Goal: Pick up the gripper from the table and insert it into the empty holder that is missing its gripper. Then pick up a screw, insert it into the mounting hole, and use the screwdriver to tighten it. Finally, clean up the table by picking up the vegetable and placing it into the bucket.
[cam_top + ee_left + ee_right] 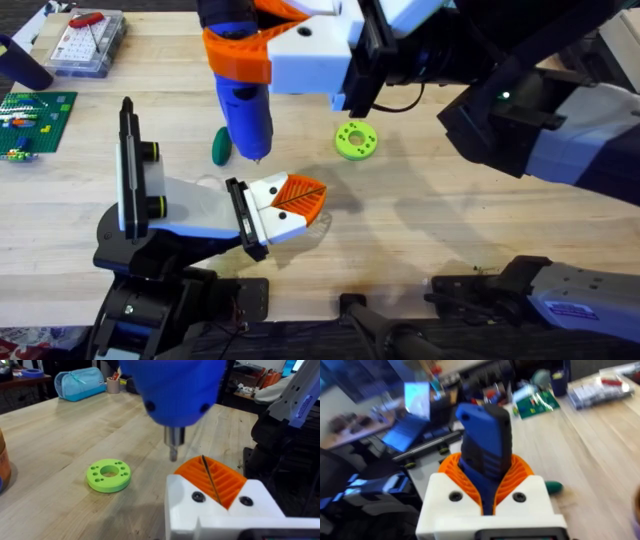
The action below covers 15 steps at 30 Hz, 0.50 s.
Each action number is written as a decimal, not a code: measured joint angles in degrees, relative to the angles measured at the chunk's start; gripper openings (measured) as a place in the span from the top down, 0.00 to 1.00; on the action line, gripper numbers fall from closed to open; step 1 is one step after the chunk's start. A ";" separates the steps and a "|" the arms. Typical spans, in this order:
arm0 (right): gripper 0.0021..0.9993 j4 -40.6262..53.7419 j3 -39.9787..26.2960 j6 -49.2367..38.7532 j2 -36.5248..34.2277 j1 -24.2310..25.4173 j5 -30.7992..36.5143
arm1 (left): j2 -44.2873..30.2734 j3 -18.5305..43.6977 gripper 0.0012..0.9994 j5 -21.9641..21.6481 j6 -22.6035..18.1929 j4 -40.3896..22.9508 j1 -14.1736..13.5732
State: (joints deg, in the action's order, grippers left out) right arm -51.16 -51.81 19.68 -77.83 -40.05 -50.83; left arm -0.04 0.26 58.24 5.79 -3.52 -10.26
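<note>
Two grippers are at work over the bench. My right gripper has its jaws clamped on the screwdriver, holding it upright with the bit pointing down. My left gripper sits low over the bench, its jaws together; a thin dark line lies between the orange pads, but I cannot tell whether that is a screw or just the seam.

In the left wrist view the screwdriver's metal bit hangs just above the left gripper's orange pads, close but apart.

The vegetable lies on the bench just beside the screwdriver's body, near the lime-green disc, which rests flat and untouched. At the edge of the left wrist view I see an orange-brown curved shape with a blue base, likely the bucket, though too little of it shows to be sure.

I judge that I am in the screw stage: the driver is in hand, and I can see the left gripper's white holders with an orange pad in each, so the insertion looks done. The cleanup is plainly still ahead, since the vegetable is not in the bucket.
</note>
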 joint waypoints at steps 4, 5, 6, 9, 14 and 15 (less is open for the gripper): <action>0.93 1.78 0.36 0.03 -0.41 0.00 -0.06 | 0.01 0.02 0.99 0.00 0.04 -0.52 0.00; 0.93 1.94 0.48 0.04 -0.62 0.00 -0.05 | 0.01 0.02 0.99 0.00 0.04 -0.54 0.00; 0.93 1.98 0.61 0.03 -0.82 0.00 -0.04 | -0.01 0.02 0.99 0.00 0.04 -0.54 0.00; 0.93 2.43 0.76 0.02 -1.04 0.00 -0.05 | 0.01 0.02 0.99 0.00 0.04 -0.55 0.00; 0.93 2.50 0.76 0.06 -1.04 0.04 -0.05 | 0.01 0.02 0.99 0.01 0.04 -0.55 0.00; 0.93 2.48 0.76 0.35 -1.04 0.17 -0.06 | 0.00 0.02 0.99 0.01 0.04 -0.54 0.00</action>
State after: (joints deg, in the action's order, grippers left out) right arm -48.68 -51.05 20.03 -78.87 -39.88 -50.89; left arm -0.05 0.27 58.25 5.82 -4.05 -10.26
